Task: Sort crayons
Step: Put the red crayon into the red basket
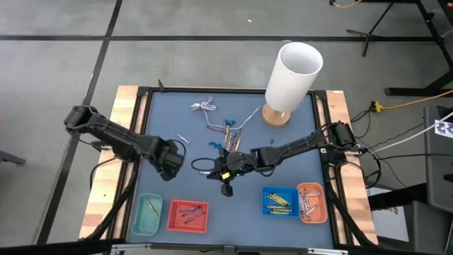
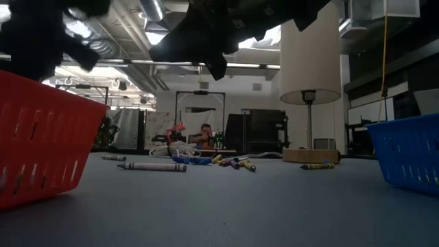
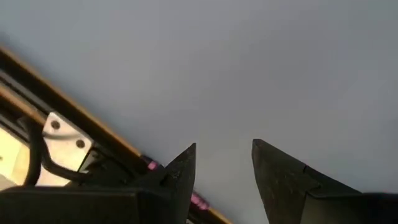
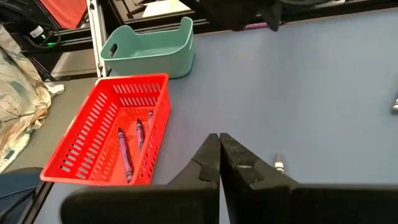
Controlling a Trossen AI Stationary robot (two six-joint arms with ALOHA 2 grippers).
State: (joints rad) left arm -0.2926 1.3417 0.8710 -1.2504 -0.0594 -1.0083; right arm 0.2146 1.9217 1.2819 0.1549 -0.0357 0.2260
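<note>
Loose crayons point(image 1: 228, 132) lie flat on the blue mat near its middle; the low view shows them in a row point(image 2: 232, 162), with a grey-white one point(image 2: 151, 166) nearer. My left gripper point(image 3: 224, 149) hangs open over bare mat near the table's left edge point(image 1: 170, 161), pointing down, with nothing between its fingers. My right gripper point(image 4: 219, 142) is shut and holds nothing. It hovers above the mat's middle point(image 1: 226, 181), on the near side of the loose crayons. Purple crayons point(image 4: 126, 149) lie in the red basket point(image 4: 93, 149).
Along the near edge stand a teal bin point(image 1: 147, 215), the red basket point(image 1: 188, 217), a blue basket point(image 1: 280, 201) and an orange bin point(image 1: 311, 202), all holding crayons. A white lamp point(image 1: 294, 74) on a wooden base stands far right. A white cable point(image 1: 205, 108) lies at the back.
</note>
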